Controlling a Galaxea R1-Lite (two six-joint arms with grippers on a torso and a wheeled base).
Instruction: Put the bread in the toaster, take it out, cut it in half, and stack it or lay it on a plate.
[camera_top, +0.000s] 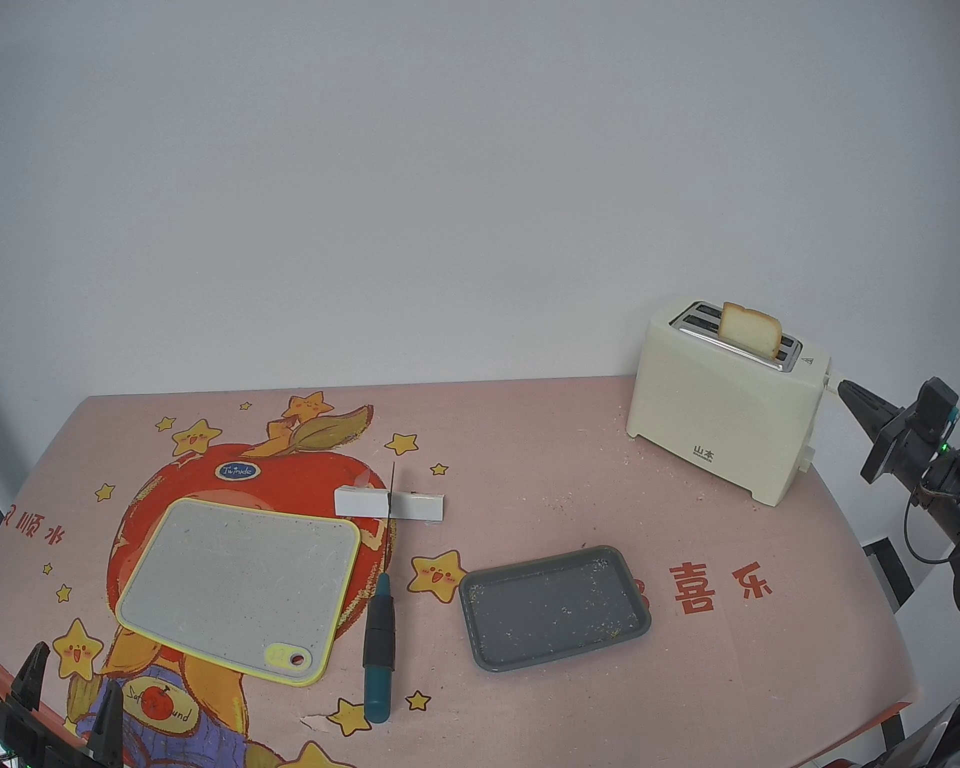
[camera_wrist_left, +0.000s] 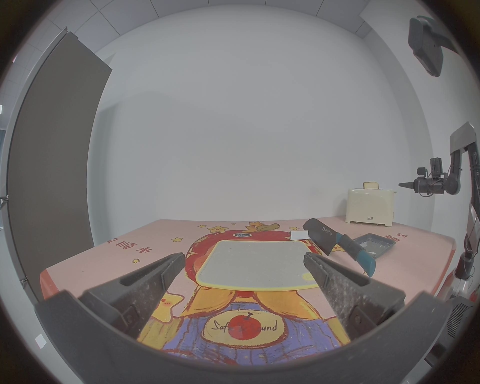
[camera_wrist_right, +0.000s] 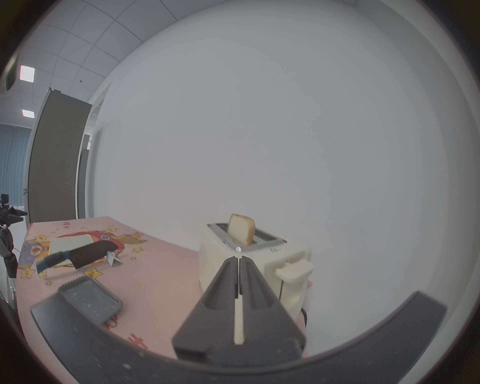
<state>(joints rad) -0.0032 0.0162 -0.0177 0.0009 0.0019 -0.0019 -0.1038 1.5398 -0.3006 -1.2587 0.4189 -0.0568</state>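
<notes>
So my pink tabletop (camera_top: 560, 470) is printed with a big red cartoon apple and yellow stars. Front left, right over the apple, lies a grey rectangular plastic cutting board (camera_top: 240, 585) with a yellow-green rim. Just beside its right edge is a knife (camera_top: 380, 630) with a teal-and-black handle. The handle end points toward me, and the dark blade is up on edge, slotted into a small white block-shaped stand (camera_top: 362, 501) by the board's far right corner. Right of the knife sits a dark grey rectangular tray (camera_top: 550, 610), speckled inside. Back right there's a cream two-slot toaster (camera_top: 720, 410), with pale crumbs (camera_top: 618, 458) scattered beside it.
</notes>
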